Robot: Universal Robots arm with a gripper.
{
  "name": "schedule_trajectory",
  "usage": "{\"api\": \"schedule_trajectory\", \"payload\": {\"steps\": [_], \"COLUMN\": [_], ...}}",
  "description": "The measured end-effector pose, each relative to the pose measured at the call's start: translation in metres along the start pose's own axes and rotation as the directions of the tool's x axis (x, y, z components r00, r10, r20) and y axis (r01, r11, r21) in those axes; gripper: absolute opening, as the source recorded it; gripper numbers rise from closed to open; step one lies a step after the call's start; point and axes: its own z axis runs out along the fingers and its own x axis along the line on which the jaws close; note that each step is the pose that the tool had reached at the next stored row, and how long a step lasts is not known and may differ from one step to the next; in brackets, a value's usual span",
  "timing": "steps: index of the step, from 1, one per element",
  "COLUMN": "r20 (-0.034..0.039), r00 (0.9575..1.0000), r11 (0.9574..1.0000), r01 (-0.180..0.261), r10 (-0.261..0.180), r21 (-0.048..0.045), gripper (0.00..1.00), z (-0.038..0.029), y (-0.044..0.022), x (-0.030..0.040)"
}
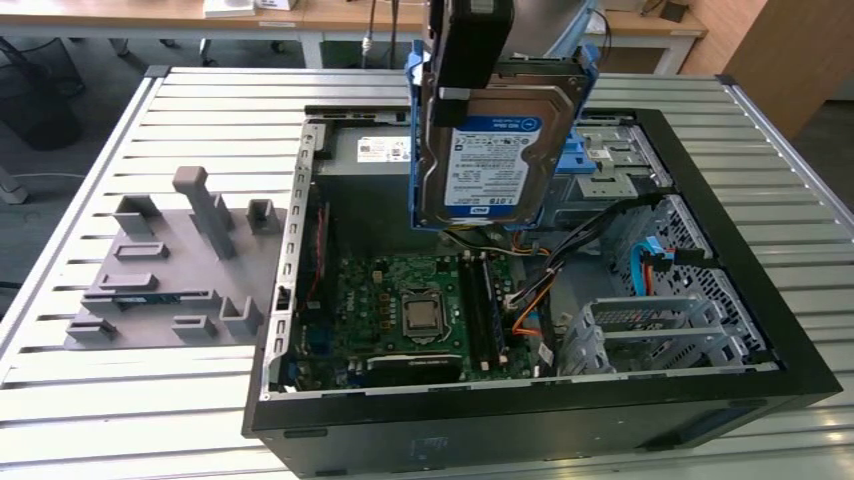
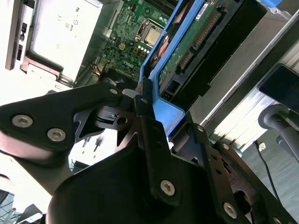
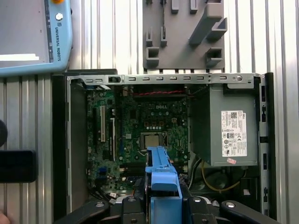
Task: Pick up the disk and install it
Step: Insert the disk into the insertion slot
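Disk: carry step, gripper clamped on its blue rail, upright over 12 o'clock side of computer case, not yet installed.

Ribbed metal table; light-wood desks behind; wood panel exterior view's right; grey floor.

A robotics laboratory is indicated. 1 slatted aluminium worktable is loaded with 1 grey fixture plate and 1 opened computer case. 1 teach pendant is laid beside the case. Office desks are noted beyond the table. The disk is held clamped by 1 gripper above the case.
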Motion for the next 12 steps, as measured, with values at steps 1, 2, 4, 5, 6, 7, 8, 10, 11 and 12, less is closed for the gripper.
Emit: {"api": "schedule_trajectory", "payload": {"steps": [1, 2, 4, 5, 6, 7, 8, 10, 11, 12], "r20": [-0.0001, 0.0, 0.0, -0.0001, 0.0, 0.0, 0.0, 0.0001, 0.0001, 0.0002], "r00": [1.0, 1.0, 1.0, 1.0, 1.0, 1.0, 1.0, 1.0, 1.0, 1.0], "r11": [1.0, 1.0, 1.0, 1.0, 1.0, 1.0, 1.0, 1.0, 1.0, 1.0], "r01": [0.0, 0.0, 0.0, 0.0, 0.0, 0.0, 0.0, 0.0, 0.0, 0.0], "r10": [0.0, 0.0, 0.0, 0.0, 0.0, 0.0, 0.0, 0.0, 0.0, 0.0], "r21": [0.0001, 0.0001, 0.0, -0.0001, 0.0, 0.0, 0.0, 0.0, 0.0, 0.0001], "gripper": [0.36, 0.36, 0.36, 0.36, 0.36, 0.36, 0.36, 0.36, 0.36, 0.36], "z": [0.0, 0.0001, 0.0002, 0.0002, 0.0004, 0.0005, 0.0006, 0.001, 0.0012, 0.0015], "y": [0.0, 0.0, -0.0005, -0.0011, -0.0022, -0.0039, -0.0056, -0.0091, -0.0101, -0.0106], "x": [0.001, 0.0016, 0.0019, 0.002, 0.0021, 0.002, 0.002, 0.0019, 0.0019, 0.0019]}}
